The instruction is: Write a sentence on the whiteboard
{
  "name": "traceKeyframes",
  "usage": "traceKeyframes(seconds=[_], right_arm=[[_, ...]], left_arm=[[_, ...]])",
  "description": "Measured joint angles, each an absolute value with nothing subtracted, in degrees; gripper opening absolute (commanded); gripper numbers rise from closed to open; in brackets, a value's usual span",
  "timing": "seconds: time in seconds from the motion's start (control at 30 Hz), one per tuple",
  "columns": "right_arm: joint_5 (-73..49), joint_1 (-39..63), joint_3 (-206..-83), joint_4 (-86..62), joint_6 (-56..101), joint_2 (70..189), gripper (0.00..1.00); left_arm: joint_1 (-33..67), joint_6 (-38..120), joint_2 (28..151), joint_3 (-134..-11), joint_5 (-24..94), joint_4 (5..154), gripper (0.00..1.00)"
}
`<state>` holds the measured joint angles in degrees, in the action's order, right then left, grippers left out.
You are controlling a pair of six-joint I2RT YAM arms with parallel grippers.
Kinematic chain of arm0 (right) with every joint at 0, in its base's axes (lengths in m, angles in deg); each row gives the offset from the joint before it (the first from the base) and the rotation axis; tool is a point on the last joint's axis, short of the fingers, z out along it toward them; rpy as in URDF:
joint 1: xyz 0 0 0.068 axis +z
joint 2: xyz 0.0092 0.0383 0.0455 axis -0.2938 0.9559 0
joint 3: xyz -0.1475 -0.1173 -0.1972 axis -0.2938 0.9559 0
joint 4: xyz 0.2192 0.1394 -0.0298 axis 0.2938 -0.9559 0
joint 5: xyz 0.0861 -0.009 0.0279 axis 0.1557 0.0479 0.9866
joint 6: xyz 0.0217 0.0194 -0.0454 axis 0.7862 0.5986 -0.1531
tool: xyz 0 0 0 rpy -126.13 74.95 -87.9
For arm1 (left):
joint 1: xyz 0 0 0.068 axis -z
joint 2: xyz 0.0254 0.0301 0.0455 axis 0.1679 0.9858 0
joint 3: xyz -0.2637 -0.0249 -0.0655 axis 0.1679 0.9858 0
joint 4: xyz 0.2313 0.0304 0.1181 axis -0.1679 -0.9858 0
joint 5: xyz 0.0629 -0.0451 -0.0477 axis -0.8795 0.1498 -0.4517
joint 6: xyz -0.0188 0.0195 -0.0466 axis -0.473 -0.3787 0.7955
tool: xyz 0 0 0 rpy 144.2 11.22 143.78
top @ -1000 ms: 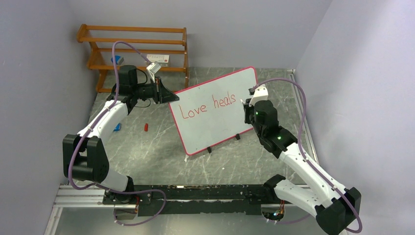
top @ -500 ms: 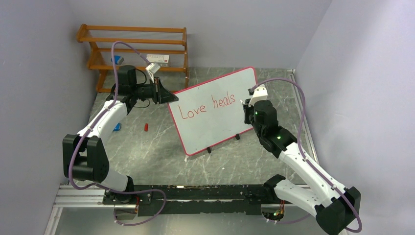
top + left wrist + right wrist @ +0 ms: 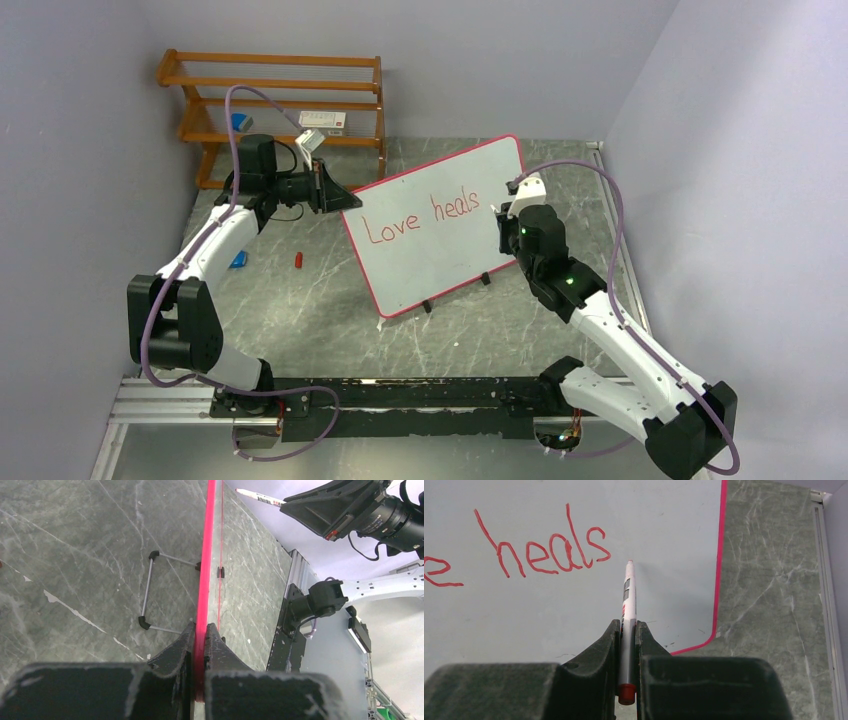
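The whiteboard (image 3: 440,255) stands tilted on small black feet mid-table, with a red-pink frame. The sentence (image 3: 420,217) reads "Love heals" in red script; "heals" also shows in the right wrist view (image 3: 549,552). My left gripper (image 3: 335,192) is shut on the board's left edge; the frame (image 3: 205,580) runs between its jaws. My right gripper (image 3: 508,222) is shut on a white marker (image 3: 628,610) with a red end. The marker's tip (image 3: 629,562) is at the board just right of "heals"; I cannot tell whether it touches.
A wooden slatted rack (image 3: 280,105) stands at the back left with small items on it. A red marker cap (image 3: 298,260) and a blue object (image 3: 239,259) lie on the grey marbled table left of the board. The board's wire stand (image 3: 150,600) shows behind it.
The whiteboard and my left gripper have shifted very slightly to the left. The writing still reads "Love heals". The right arm has barely moved.
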<state>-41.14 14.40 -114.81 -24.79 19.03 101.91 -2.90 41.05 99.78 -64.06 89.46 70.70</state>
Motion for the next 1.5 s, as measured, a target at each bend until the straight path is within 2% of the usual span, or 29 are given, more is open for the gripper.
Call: traceKeyframes(seconds=[0.3,1.07,1.5], right_arm=[[-39.9,12.5,-114.8,-24.4,18.4,102.6,0.0],[-27.7,2.8,-114.8,-16.6,16.5,106.7,0.0],[-25.6,2.5,-115.6,-15.3,15.2,108.5,0.0]], left_arm=[[-3.4,40.8,99.8,-64.1,90.1,70.2,0.05],[-3.4,40.8,99.8,-64.0,90.1,70.1,0.05],[-3.4,40.8,99.8,-64.0,90.1,70.1,0.05]])
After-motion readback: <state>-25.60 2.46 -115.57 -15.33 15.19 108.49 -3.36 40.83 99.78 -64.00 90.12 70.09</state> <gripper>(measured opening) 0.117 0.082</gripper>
